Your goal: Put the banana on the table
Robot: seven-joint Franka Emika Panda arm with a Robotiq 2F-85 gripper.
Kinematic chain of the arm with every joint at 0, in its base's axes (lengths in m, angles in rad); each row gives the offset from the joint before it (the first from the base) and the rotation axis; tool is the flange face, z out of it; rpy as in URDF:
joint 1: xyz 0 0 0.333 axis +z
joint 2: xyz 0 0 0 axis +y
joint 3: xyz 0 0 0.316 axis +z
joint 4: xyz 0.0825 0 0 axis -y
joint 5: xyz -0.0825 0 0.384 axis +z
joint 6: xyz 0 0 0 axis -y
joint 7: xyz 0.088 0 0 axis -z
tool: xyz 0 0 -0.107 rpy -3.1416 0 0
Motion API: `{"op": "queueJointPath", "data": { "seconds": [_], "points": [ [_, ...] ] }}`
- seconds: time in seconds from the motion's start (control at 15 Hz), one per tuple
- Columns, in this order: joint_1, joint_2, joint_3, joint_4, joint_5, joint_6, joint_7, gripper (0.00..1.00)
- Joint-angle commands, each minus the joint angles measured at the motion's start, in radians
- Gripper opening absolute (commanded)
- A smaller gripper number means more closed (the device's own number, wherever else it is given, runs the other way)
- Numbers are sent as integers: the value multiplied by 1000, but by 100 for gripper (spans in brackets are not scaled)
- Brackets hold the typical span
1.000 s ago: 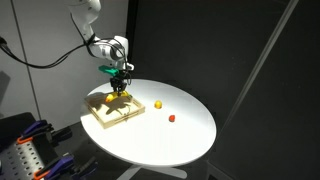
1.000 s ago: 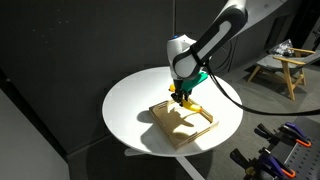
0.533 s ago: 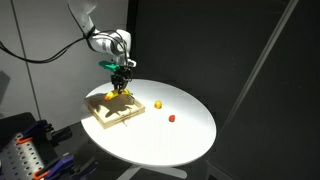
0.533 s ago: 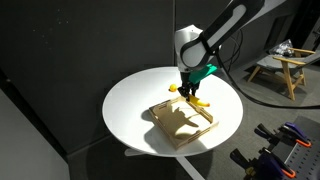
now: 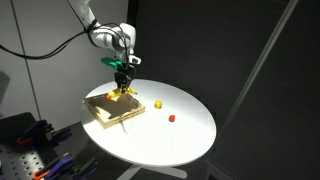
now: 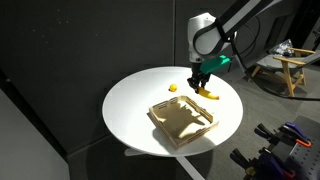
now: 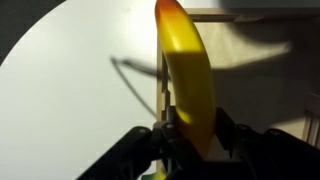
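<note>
Over the rim of the wooden tray (image 7: 255,45), toward one edge of the worktop (image 6: 130,110), the banana (image 7: 188,75) hangs in the gripper (image 7: 195,132), whose jaws are closed on its two sides. The banana is slim, curved and bright yellow, with an orange tone at its far tip in the wrist view. That view cuts off the gripper at the bottom. In both exterior views the banana is very small, and it hangs clear of the worktop. A tiny red object (image 5: 172,117) shows in an exterior view only.
</note>
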Motion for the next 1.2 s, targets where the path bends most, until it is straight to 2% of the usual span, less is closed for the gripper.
{"op": "queueJointPath", "data": {
  "seconds": [0.0, 0.4, 1.13],
  "points": [
    [-48, -82, 3, -67, 18, 17, -23, 16],
    [-112, -92, -17, -79, 12, 47, -36, 16],
    [-189, 21, -47, -46, 27, 155, -98, 16]
  ]
}}
